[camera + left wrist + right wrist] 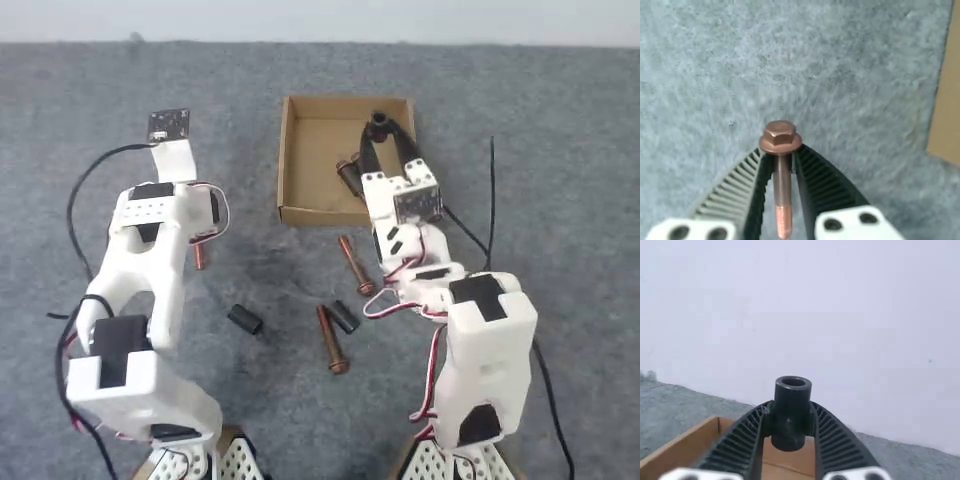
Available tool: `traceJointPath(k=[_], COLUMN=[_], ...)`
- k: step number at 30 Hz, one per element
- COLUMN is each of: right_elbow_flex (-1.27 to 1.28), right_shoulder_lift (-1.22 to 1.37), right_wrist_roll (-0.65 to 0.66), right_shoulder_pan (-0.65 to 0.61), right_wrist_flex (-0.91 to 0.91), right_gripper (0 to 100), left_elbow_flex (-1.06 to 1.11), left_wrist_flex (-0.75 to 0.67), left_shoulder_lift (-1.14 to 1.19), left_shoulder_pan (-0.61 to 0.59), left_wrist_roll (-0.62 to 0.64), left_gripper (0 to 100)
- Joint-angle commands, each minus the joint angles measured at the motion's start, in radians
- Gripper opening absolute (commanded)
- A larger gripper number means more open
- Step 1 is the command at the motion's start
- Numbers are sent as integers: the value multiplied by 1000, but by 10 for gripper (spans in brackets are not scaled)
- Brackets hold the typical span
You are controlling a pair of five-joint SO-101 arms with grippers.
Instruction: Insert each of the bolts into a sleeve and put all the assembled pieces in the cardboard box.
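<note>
Left gripper point(781, 154), nine o'clock, clamps a bolt point(782, 145); right gripper point(790, 412), one o'clock above the cardboard box point(284, 160), clamps a sleeve point(791, 400). Insertion looks next: the bolt must line up with the sleeve's bore.

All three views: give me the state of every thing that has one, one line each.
Left tool: shut on a copper hex-head bolt.
Right tool: shut on a black cylindrical sleeve.
Brown cardboard box: open-topped, two sleeved bolts lying inside.
Loose copper bolts: lying on the grey carpet, unsleeved.
Loose black sleeves: lying on the carpet, empty.
</note>
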Motion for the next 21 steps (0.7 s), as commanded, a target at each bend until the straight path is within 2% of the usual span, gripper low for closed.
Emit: traceJointPath(k=[1,21], right_elbow_flex=[57,451], right_shoulder_lift=[-22,-27], right_wrist_roll=[12,9], right_shoulder_pan=[-36,-102], right_wrist_flex=[-94,-377], right_gripper=[9,9], left_elbow_flex=[-15,-15], left_wrist_flex=[-28,-28], left_shoulder_lift=[-41,-41], left_shoulder_pan=[0,2], left_wrist_roll=[-12,-12], left_gripper=[10,10])
